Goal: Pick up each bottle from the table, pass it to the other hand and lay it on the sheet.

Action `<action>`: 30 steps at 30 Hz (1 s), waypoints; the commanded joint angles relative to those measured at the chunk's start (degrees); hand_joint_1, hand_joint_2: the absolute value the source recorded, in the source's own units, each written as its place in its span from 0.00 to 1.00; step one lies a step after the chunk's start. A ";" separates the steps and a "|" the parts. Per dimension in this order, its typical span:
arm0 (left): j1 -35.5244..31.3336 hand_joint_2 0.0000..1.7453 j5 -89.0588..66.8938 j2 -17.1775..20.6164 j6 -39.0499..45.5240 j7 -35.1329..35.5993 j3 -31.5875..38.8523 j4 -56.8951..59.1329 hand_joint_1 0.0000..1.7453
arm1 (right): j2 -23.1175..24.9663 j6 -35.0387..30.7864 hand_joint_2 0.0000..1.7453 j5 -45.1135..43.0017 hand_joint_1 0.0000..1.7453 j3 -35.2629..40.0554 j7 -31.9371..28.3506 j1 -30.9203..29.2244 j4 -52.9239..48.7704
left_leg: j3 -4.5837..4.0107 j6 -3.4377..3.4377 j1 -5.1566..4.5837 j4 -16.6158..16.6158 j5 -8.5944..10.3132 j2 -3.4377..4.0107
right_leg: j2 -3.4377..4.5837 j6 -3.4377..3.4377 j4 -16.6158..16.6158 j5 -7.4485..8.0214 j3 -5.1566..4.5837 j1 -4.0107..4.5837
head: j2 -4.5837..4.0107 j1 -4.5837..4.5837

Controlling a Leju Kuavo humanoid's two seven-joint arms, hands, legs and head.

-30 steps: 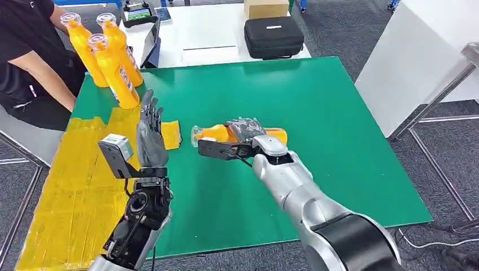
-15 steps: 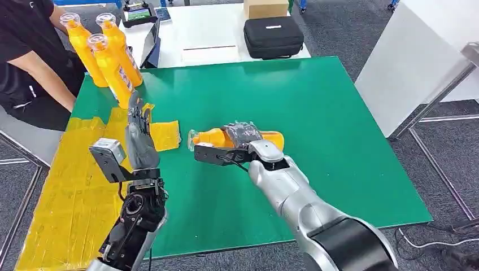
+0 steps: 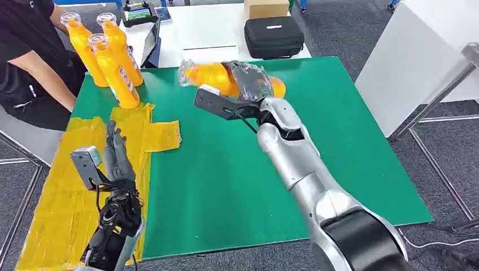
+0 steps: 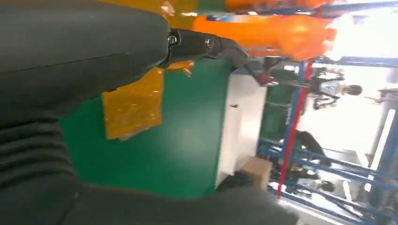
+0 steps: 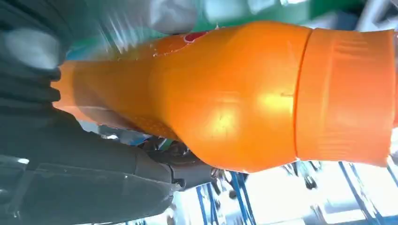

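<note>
My right hand [image 3: 247,79] grips an orange bottle [image 3: 214,76] lying sideways in the air above the far part of the green table [image 3: 339,130], its cap end toward the left. The right wrist view is close on that bottle [image 5: 244,93], fingers wrapped behind it. My left hand [image 3: 117,158] is open, fingers straight, well above the yellow sheet [image 3: 73,186] at the table's left side. Three more orange bottles [image 3: 110,56] stand upright at the far left corner. The left wrist view looks past the hand [image 4: 80,61] at the sheet [image 4: 133,103] and the bottles [image 4: 267,33].
A person in black [image 3: 28,62] sits at the far left beside the standing bottles. Behind the green table is a white table [image 3: 203,28] with a black case [image 3: 274,36] and a cardboard box [image 3: 265,8]. A white cabinet [image 3: 418,51] stands to the right.
My right hand has lifted the bottle off the table, up and away toward the far edge. My left hand has dropped back and leftward, lower over the yellow sheet.
</note>
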 commanded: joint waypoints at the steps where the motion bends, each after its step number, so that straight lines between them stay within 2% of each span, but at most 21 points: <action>1: -2.20 1.00 0.85 -0.31 0.23 0.37 1.14 6.35 0.00 | -2.30 -0.11 1.00 -1.28 1.00 2.49 0.41 -1.24 -4.90 | 0.18 -0.05 -0.01 -0.01 -0.06 -0.03 | -0.16 0.00 -0.01 -0.11 0.23 0.01 | 0.00 0.00; 2: -2.20 1.00 0.85 -0.31 0.23 0.37 1.14 6.35 0.00 | -2.30 -0.11 1.00 -1.28 1.00 2.49 0.41 -1.24 -4.90 | 0.13 -0.05 -0.01 -0.01 -0.04 -0.02 | -0.13 0.00 -0.02 -0.08 0.17 0.01 | 0.00 0.00; 3: -2.20 1.00 0.85 -0.31 0.23 0.37 1.14 6.35 0.00 | -2.30 -0.11 1.00 -1.28 1.00 2.49 0.41 -1.24 -4.90 | 0.42 -0.11 -0.02 0.06 -0.20 0.01 | -0.25 -0.01 0.04 -0.27 0.50 0.03 | 0.00 0.00; 4: -2.20 1.00 0.85 -0.31 0.23 0.37 1.14 6.35 0.00 | -2.30 -0.11 1.00 -1.28 1.00 2.49 0.41 -1.24 -4.90 | 0.19 -0.05 -0.02 0.01 -0.08 0.02 | -0.12 0.00 0.00 -0.11 0.23 0.01 | 0.00 0.00; 8: -2.20 1.00 0.85 -0.31 0.23 0.37 1.14 6.35 0.00 | -2.30 -0.11 1.00 -1.28 1.00 2.49 0.41 -1.24 -4.90 | 0.12 -0.04 -0.01 0.00 -0.05 0.01 | -0.11 0.00 0.00 -0.08 0.16 0.02 | 0.00 0.00; 9: -2.30 1.00 1.08 -0.27 -0.97 1.37 0.01 6.60 0.00 | -1.93 -1.32 1.00 -2.94 1.00 2.47 -1.18 -1.45 -5.51 | 0.41 -0.10 -0.02 0.08 -0.22 0.05 | -0.22 0.00 0.06 -0.27 0.48 0.04 | 0.00 0.02; 11: -2.52 1.00 1.05 -0.67 -1.11 1.17 -0.62 7.06 0.00 | -1.94 -0.92 1.00 -3.08 1.00 2.93 -0.96 -1.49 -6.49 | 0.11 -0.04 -0.01 0.02 -0.06 0.02 | -0.11 0.01 0.02 -0.09 0.15 0.02 | 0.00 0.00; 12: -3.24 1.00 3.56 -1.59 -4.22 2.60 -1.68 7.95 0.00 | -1.44 -0.71 1.00 -5.50 1.00 2.86 -2.10 -1.45 -8.33 | 0.22 -0.06 -0.02 0.06 -0.13 0.03 | -0.16 0.01 0.06 -0.17 0.27 0.02 | 0.00 0.00; 16: -5.01 1.00 5.97 -6.04 -6.43 2.88 -7.63 8.15 0.00 | -0.05 1.09 1.00 -11.35 1.00 2.60 -2.37 -2.02 -9.86 | 0.05 -0.03 -0.04 0.07 -0.05 -0.17 | -0.32 0.03 0.09 -0.16 0.12 -0.01 | 0.00 0.00; 19: -4.75 1.00 5.38 -6.33 -1.68 0.28 -12.05 5.07 0.00 | 0.36 0.67 1.00 -17.21 1.00 2.56 -3.55 -2.55 -8.21 | 0.10 -0.03 -0.03 0.09 -0.09 -0.14 | -0.29 0.03 0.06 -0.16 0.19 0.00 | 0.00 0.02; 22: -4.63 1.00 2.82 -5.35 6.19 -3.55 -13.19 0.89 0.00 | 0.74 0.39 1.00 -21.39 1.00 3.02 -4.01 -2.50 -7.19 | 0.04 -0.04 -0.04 0.08 -0.08 -0.06 | -0.21 0.02 0.07 -0.11 0.12 -0.02 | 0.00 0.00; 27: -5.16 1.00 2.56 -5.16 8.10 -4.20 -12.21 0.39 0.00 | 2.35 0.20 1.00 -24.18 1.00 2.56 -4.45 -2.26 -6.82 | 0.29 -0.13 -0.04 0.13 -0.23 0.06 | -0.21 -0.02 0.14 -0.25 0.36 0.01 | 0.00 0.00; 30: -6.50 1.00 5.55 -6.58 7.05 -5.14 -11.05 2.06 0.00 | 2.67 -0.55 1.00 -28.62 1.00 2.02 -5.41 -1.87 -7.77 | 0.07 -0.07 -0.03 0.06 -0.10 0.02 | -0.13 0.01 0.06 -0.09 0.13 0.02 | 0.00 0.00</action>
